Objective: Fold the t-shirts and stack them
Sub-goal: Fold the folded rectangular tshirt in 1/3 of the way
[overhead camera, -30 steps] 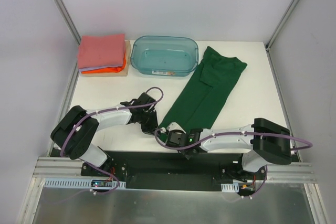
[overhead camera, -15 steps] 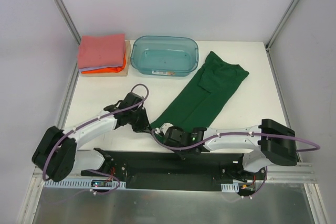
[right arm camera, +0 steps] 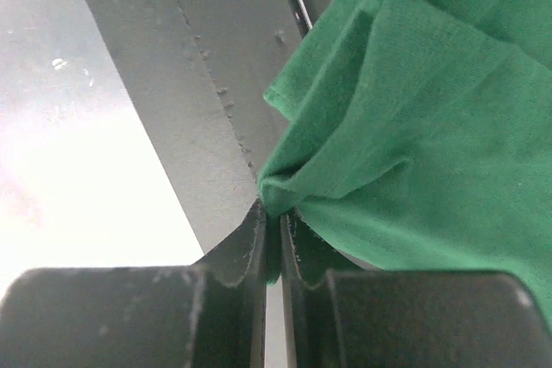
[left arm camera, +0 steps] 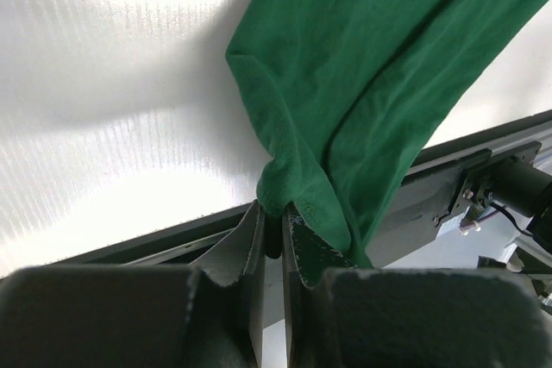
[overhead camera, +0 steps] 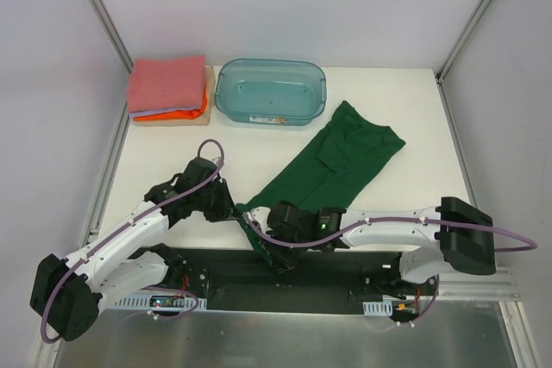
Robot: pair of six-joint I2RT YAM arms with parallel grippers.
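The dark green t-shirt (overhead camera: 336, 161) lies folded lengthwise in a long strip, running from the table's front edge up toward the back right. My left gripper (overhead camera: 233, 207) is shut on its near left corner (left arm camera: 285, 187). My right gripper (overhead camera: 269, 228) is shut on the near right corner (right arm camera: 285, 191), held over the black front rail. The two grippers are close together at the strip's near end. A folded stack with the salmon-pink shirt (overhead camera: 166, 82) on top, lavender and orange (overhead camera: 172, 113) below, sits at the back left.
A translucent teal plastic bin (overhead camera: 271, 92) stands at the back centre, next to the shirt's far end. The stack rests on a tan board (overhead camera: 172, 120). Frame posts and white walls bound the table left and right.
Both grippers have slid left along the front edge with the shirt's near end. The strip has swung and shifted left and nearer, its far end drawing away from the back right.
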